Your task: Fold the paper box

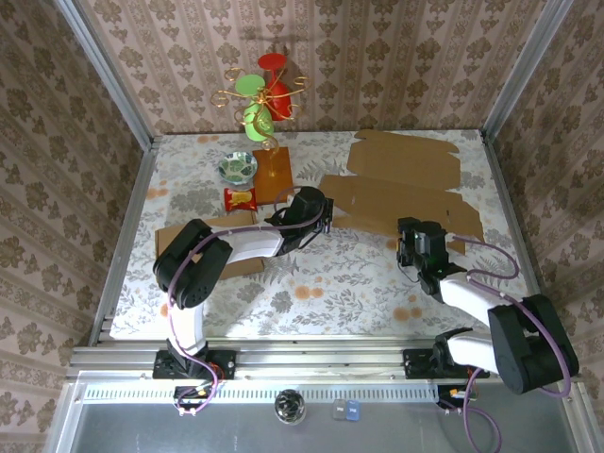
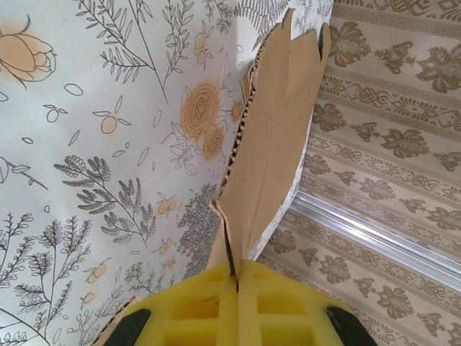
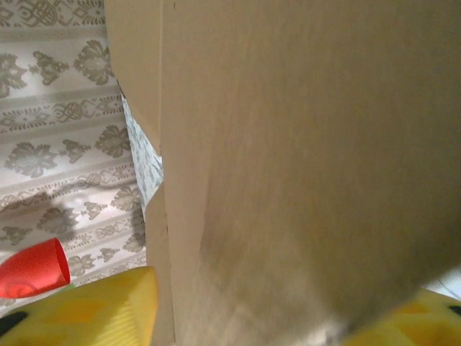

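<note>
The paper box (image 1: 406,203) is a flat sheet of brown corrugated cardboard lying on the flowered tablecloth, right of centre. My left gripper (image 1: 319,213) is at its left edge. In the left wrist view the yellow pads (image 2: 194,310) are pressed together on that cardboard edge (image 2: 277,130), which rises off the cloth. My right gripper (image 1: 413,238) sits at the box's near edge. In the right wrist view its yellow fingers (image 3: 79,310) stand far apart, with a blurred cardboard panel (image 3: 310,144) between them.
The box's back panel lies flat behind a fold, and another (image 1: 203,238) cardboard sheet under the left arm. A red packet (image 1: 241,198), a small bowl (image 1: 238,167) and a wire stand with red and green cups (image 1: 264,94) are at the back left. Metal rails (image 1: 123,236) border the table.
</note>
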Tool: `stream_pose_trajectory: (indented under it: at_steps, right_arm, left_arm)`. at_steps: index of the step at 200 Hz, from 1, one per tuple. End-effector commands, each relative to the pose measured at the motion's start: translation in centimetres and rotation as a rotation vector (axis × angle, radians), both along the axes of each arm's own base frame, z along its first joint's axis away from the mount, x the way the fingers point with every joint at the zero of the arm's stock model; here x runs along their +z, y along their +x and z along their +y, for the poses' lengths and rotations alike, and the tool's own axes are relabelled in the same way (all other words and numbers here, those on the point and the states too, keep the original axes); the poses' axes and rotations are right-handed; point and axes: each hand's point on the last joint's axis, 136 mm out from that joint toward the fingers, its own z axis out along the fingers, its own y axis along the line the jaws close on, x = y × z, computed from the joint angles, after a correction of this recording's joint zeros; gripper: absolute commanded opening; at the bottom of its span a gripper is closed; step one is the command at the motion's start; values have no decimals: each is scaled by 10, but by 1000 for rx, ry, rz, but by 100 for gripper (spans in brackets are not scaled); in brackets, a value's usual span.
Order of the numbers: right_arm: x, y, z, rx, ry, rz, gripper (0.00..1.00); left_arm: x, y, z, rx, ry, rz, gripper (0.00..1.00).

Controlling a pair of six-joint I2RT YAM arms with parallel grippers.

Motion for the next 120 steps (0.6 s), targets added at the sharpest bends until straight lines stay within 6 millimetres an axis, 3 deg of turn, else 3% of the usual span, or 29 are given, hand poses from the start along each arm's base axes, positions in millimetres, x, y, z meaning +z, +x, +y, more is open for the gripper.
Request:
stream_pose_trajectory:
  at_steps: [1, 59, 85, 120]
  right_arm:
    - [21, 16, 1, 15, 5, -88, 53]
    - [36, 23, -1, 10, 5, -109, 34]
    - [41, 27, -3, 3, 10, -113, 18]
    - [44, 32, -3, 5, 23, -103, 10]
  left_arm:
    - [13, -6, 3, 7, -16, -2, 0]
    - [14, -5, 1, 6, -21, -5, 0]
    - [14, -6, 1, 5, -21, -5, 0]
    - [13, -6, 1, 9, -27, -3, 0]
